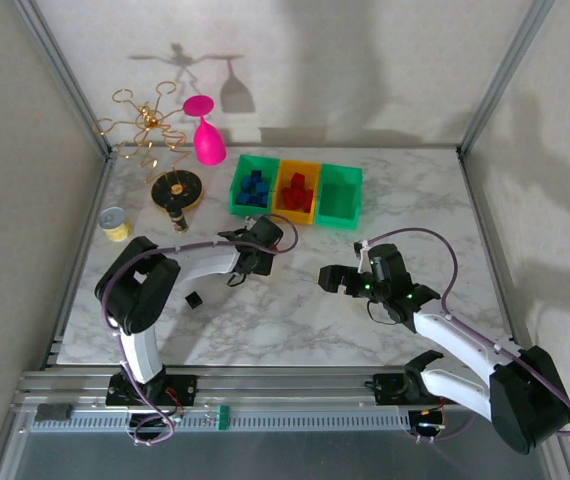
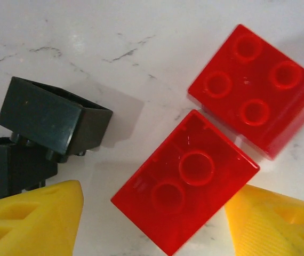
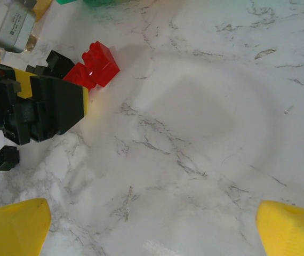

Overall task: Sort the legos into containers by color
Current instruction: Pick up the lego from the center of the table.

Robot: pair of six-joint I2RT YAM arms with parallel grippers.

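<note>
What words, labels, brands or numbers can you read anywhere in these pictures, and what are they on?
No text can be read.
Label on the grey box, right wrist view: print too blurred.
Studs of the red lego: no lettering legible.
Side of the small yellow can: too small to tell.

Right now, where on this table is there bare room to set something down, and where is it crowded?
Free: marble right of the empty green bin, and between the arms. Crowded: bricks before the bins; back left corner by the can.

Lower black lego (image 2: 13,165) cut off at left edge.
</note>
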